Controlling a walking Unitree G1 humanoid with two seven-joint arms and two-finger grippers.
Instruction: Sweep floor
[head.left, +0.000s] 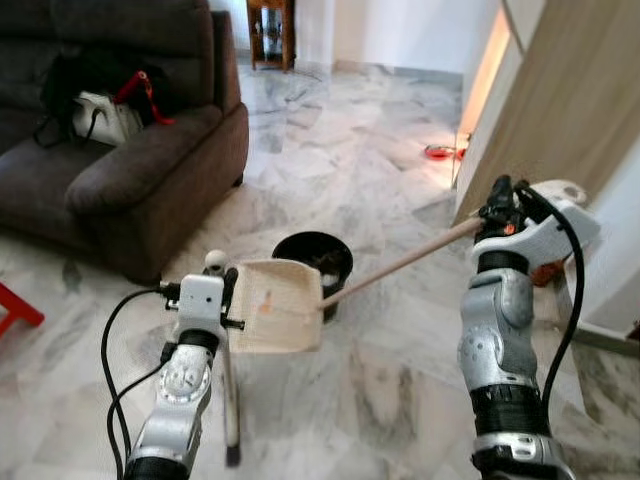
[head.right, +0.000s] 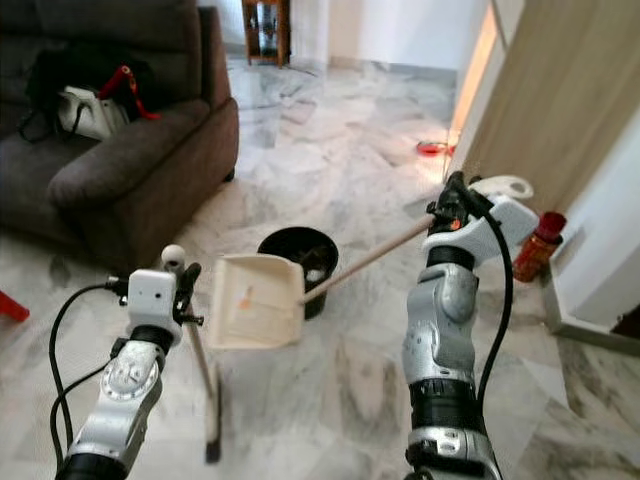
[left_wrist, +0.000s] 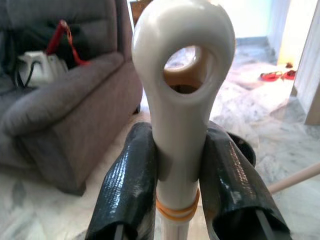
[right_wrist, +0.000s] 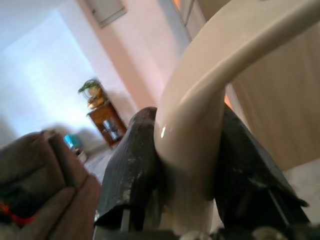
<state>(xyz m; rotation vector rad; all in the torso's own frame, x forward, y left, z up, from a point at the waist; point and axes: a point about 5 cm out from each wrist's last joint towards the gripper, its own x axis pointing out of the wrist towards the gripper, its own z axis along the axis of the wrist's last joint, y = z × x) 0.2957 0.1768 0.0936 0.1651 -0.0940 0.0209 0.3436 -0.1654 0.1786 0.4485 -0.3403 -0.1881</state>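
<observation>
marble floor (head.left: 400, 380): my left hand (left_wrist: 182, 170) clamps light, rigid broom (head.left: 231, 400) top; right hand (right_wrist: 192, 165) clamps dustpan (head.left: 280, 305) handle.

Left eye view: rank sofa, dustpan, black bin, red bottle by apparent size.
Largest to smallest:
1. sofa, though partly cut off by the frame
2. dustpan
3. black bin, partly hidden behind the dustpan and farther off, so its order with the dustpan is unsure
4. red bottle, mostly hidden behind the right arm
</observation>
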